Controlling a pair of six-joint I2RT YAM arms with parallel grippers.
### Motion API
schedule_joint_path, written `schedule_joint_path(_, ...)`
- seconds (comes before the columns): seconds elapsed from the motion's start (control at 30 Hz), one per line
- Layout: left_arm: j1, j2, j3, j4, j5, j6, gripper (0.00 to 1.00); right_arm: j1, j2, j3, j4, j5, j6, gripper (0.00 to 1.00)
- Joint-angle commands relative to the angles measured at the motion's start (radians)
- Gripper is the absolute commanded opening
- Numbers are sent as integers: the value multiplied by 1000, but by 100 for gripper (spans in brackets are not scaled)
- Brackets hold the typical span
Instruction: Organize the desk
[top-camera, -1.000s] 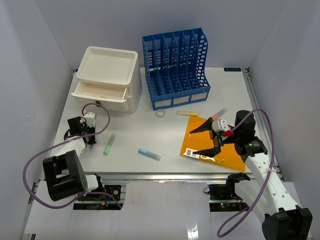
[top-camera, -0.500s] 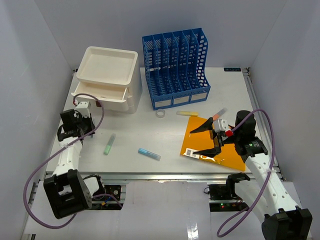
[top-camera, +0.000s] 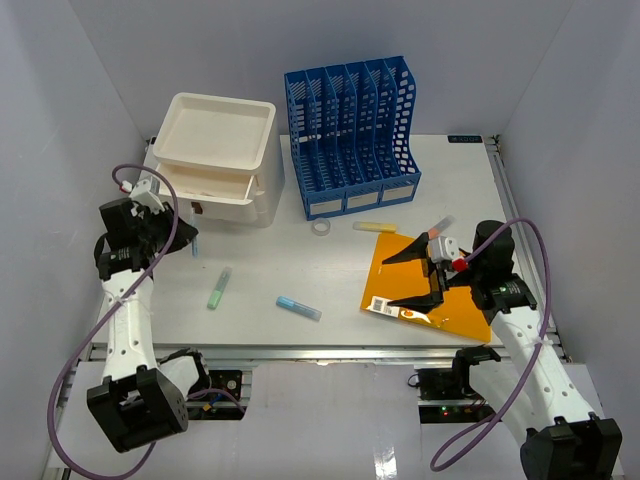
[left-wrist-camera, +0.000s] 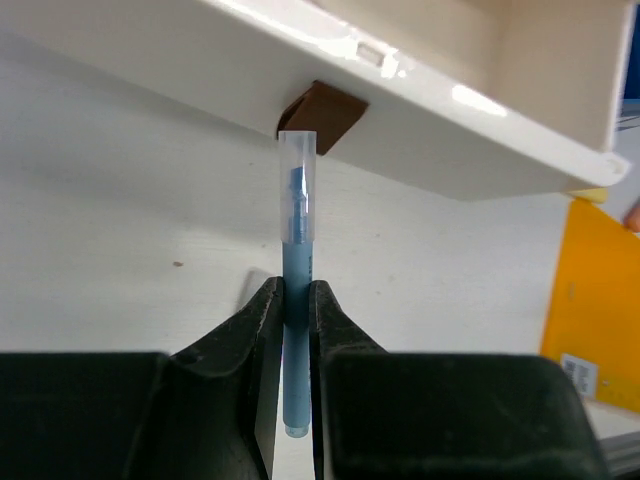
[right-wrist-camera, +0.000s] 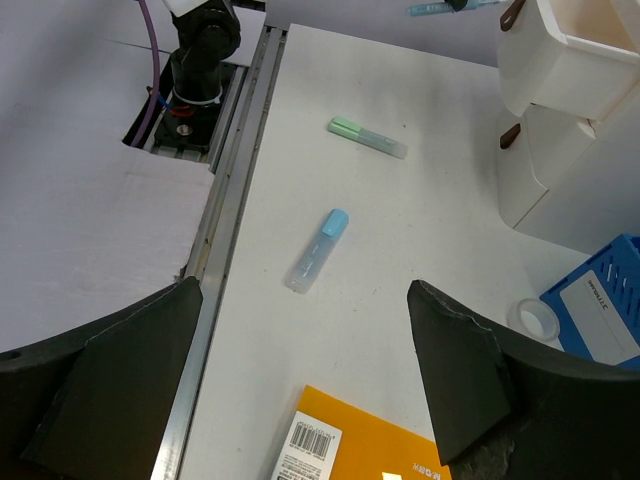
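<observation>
The white desk (top-camera: 300, 262) carries loose stationery. My left gripper (top-camera: 184, 233) is shut on a blue pen (left-wrist-camera: 296, 250) with a clear cap, held well above the desk. The pen's tip points at the brown handle (left-wrist-camera: 322, 112) of the white drawer unit (top-camera: 215, 160), whose upper drawer stands pulled out. My right gripper (top-camera: 420, 276) hangs open over the left part of an orange book (top-camera: 430, 300), with nothing between its fingers. Ahead of it lie a blue highlighter (right-wrist-camera: 318, 250) and a green highlighter (right-wrist-camera: 367, 138).
A blue file rack (top-camera: 350, 135) stands at the back centre. A tape roll (top-camera: 321, 228) and a yellow highlighter (top-camera: 374, 227) lie in front of it. The green highlighter (top-camera: 219, 288) and blue highlighter (top-camera: 298, 308) lie near the front rail.
My left arm has risen and swung back, carrying the blue pen up to the front of the drawer unit. The right arm has stayed put.
</observation>
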Motion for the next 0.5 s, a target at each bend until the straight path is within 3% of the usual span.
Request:
schedule_joint_path(0.0,3,-27,-15,-5,142,-157,0,-20,-2,0,25,-20,9,90)
schedule_joint_path(0.3,-5,-185,-185,271,374,-496,0,-33,15,-2,25,-7,8,91)
schedule_joint_path(0.47,-29,-229,-172,511,371,-765,0,-43,28,-3,25,12,5,91)
